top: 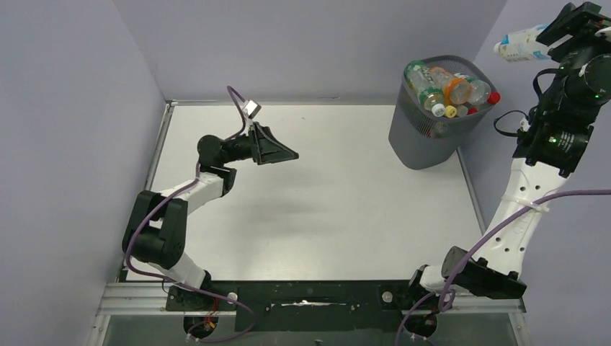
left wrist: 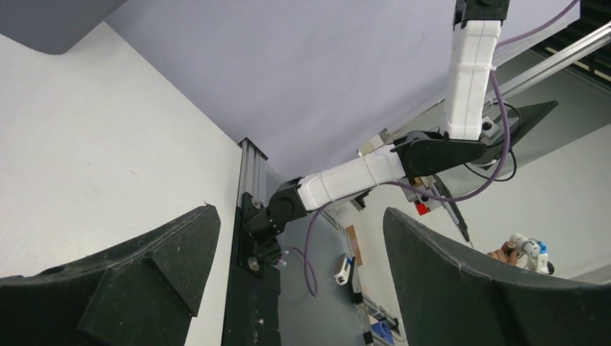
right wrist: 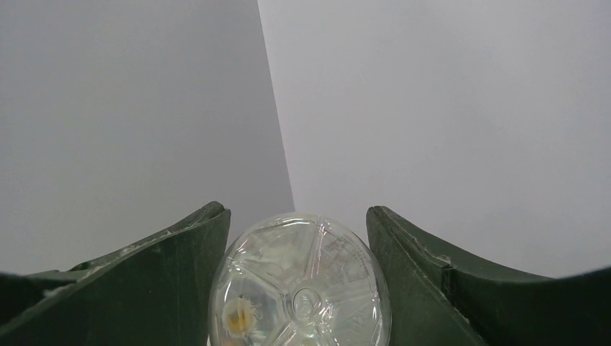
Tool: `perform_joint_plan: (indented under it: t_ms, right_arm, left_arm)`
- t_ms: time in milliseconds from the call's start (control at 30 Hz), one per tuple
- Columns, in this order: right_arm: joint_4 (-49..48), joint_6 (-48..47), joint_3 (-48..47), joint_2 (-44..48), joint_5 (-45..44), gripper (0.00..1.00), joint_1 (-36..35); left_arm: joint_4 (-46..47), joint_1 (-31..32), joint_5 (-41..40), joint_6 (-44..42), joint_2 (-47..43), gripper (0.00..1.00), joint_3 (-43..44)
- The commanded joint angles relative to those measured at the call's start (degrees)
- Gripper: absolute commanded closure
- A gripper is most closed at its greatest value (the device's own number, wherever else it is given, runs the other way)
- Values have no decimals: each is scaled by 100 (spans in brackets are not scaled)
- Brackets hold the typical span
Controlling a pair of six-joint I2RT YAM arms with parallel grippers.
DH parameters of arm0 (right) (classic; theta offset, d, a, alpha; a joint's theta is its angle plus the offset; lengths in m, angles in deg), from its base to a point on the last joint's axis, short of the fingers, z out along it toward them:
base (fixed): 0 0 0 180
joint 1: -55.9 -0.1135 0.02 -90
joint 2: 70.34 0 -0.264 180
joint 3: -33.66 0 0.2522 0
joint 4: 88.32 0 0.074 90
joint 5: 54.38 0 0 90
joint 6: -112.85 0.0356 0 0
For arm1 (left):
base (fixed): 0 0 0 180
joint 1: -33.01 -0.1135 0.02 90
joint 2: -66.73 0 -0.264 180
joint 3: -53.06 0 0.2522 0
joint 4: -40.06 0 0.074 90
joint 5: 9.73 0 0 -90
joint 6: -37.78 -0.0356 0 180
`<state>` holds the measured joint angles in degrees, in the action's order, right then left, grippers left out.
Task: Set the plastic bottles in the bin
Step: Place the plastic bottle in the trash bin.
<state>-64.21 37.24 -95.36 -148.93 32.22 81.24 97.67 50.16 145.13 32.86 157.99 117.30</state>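
The bin (top: 421,140), a dark grey wire-mesh wastebasket, stands at the far right of the table, heaped to the rim with several plastic bottles (top: 447,90), among them an orange one. My right gripper (top: 545,37) is raised high, to the right of and above the bin's rim, shut on a clear bottle (top: 520,43) with a blue-and-white label. In the right wrist view the bottle's clear base (right wrist: 299,281) sits between the fingers of the gripper (right wrist: 297,213). My left gripper (top: 292,153) hovers open and empty over the table's left-middle; it also shows in the left wrist view (left wrist: 299,214).
The white table (top: 324,194) is enclosed by grey walls on the left, back and right. A metal rail (top: 310,299) runs along the near edge at the arm bases. The right arm (top: 519,216) rises along the table's right edge.
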Motion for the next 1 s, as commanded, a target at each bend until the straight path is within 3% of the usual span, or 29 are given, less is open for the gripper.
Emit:
perform_joint_plan:
  t_ms: [0,533,967]
  right_arm:
    - [-109,301,43,-355,335,42,246]
    - [63,685,-598,-1527,218,45,311]
    - [442,464,-1107,-2440,-333,45,-367]
  left_arm:
    - [294,16,53,11,127,16,226]
    - [268,20,88,-60,201,15,276]
    - [461,28,-51,45,136,15,242]
